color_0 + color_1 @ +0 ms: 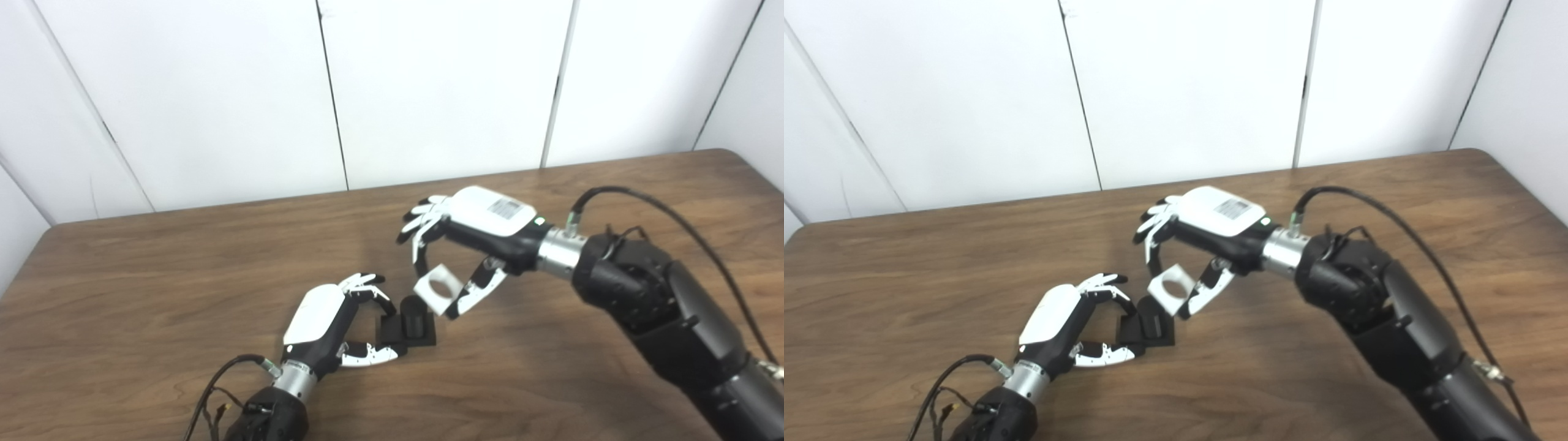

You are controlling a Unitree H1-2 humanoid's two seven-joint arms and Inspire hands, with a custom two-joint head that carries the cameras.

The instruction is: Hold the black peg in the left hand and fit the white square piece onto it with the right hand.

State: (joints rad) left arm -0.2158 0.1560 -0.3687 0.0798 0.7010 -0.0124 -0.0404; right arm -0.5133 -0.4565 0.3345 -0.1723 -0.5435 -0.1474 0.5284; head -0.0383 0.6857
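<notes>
Two hands, one peg, one white piece, all sitting over one table (184, 275).

The right hand (471, 236) is pinching the white piece (437, 286) between thumb and fingers (421, 252), hanging it tilted just above and right beside the peg (409, 324). The left hand (334, 324) is gripping the peg's base from the left, fingers curled round it, peg standing on the table.

Nothing can be read. The only marking is a small printed label (505, 209) on the white back of the right hand (471, 236), right of the frame's centre; its print is too small to make out.
</notes>
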